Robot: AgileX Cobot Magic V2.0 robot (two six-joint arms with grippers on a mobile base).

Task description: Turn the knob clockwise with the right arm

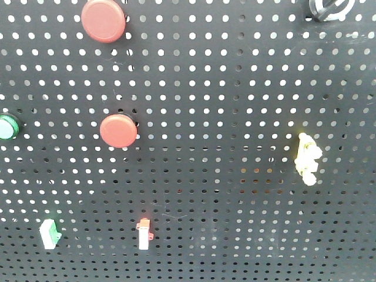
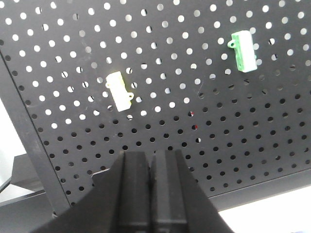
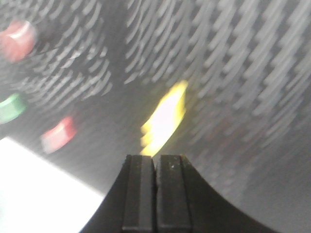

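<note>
A black perforated panel [image 1: 235, 117] fills my front view. The knob [image 1: 329, 8] sits at its top right corner, cut by the frame's upper edge — bare panel spreads below and left of it. Two red buttons [image 1: 103, 20] [image 1: 118, 130] stand well off to the left, a green button [image 1: 7, 127] at the left edge, a yellow-white clip [image 1: 308, 158] lower right. My left gripper [image 2: 150, 194] has its fingers pressed together, below a pale clip [image 2: 119, 91] near the panel's bottom edge. My right gripper [image 3: 155, 194] is closed too, holding nothing — that view is smeared, with a yellow blur [image 3: 165, 119] just ahead.
</note>
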